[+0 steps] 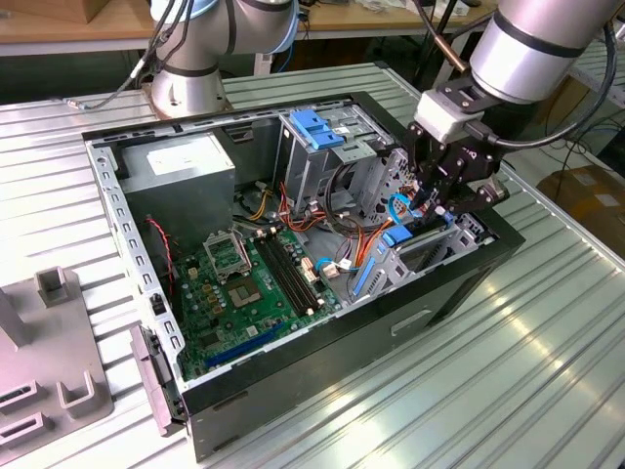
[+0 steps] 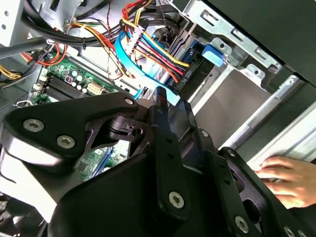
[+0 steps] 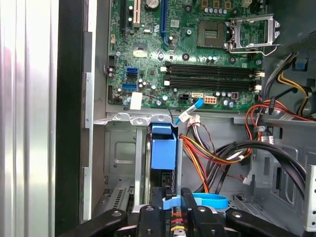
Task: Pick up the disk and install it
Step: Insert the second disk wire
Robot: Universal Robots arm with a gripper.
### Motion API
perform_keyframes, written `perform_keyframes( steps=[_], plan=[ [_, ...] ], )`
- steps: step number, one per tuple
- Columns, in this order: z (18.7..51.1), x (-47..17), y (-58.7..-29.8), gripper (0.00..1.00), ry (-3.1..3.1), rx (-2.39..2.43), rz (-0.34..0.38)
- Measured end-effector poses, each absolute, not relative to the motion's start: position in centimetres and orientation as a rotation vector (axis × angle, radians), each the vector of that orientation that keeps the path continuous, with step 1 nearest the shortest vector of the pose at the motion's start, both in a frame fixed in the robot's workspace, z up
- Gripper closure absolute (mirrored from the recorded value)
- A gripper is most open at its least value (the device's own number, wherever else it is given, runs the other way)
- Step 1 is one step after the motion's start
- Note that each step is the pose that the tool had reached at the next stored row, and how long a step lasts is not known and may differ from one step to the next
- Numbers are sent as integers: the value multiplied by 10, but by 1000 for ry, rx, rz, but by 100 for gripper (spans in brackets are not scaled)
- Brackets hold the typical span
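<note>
Open PC case (image 1: 293, 386) lies on its side on a ribbed metal table (image 1: 508, 362), green motherboard (image 1: 244, 288) facing up. Gripper (image 1: 430, 200) sits inside the case at the corner toward the exterior view's right, right over the drive bay (image 1: 415, 254). Disk (image 3: 163, 150) stands on edge in that bay slot, blue bracket end showing in the first wrist view, between the bay's metal walls; in the exterior view the blue bracket (image 1: 395, 237) shows just under the gripper. In the first wrist view the fingers (image 3: 186, 197) are close together, only a narrow gap, a blue flat cable (image 3: 197, 201) crossing right at the tips. Cannot tell if they clamp the cable, the disk edge, or nothing. In the second wrist view the gripper (image 2: 163, 106) body blocks the tips; blue cable (image 2: 140, 71) and a red-yellow-black wire bundle (image 2: 158, 52) run just past it to a black connector (image 2: 185, 79). A person's hand (image 2: 286, 177) rests on the table outside the case wall, near the gripper side. Grey power supply (image 1: 181, 176) sits at the far corner of the case, well apart from the gripper. Blue latch (image 1: 317, 127) tops the grey cage (image 1: 312, 161) beside it. Grey fixture (image 1: 49, 362) lies on the table at the exterior view's left.
</note>
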State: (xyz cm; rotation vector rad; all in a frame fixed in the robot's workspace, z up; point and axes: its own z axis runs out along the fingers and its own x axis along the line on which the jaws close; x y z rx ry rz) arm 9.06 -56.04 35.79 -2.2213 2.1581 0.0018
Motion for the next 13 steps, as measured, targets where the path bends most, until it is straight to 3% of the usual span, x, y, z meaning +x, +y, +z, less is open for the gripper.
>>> perform_keyframes(
  steps=[4, 7, 13],
  plan=[
    [358, 91, -560, 72, 2158, -2221, 2],
    [358, 91, -560, 90, 2158, -2221, 2],
    [358, 91, -560, 90, 2158, -2221, 2]
  ],
)
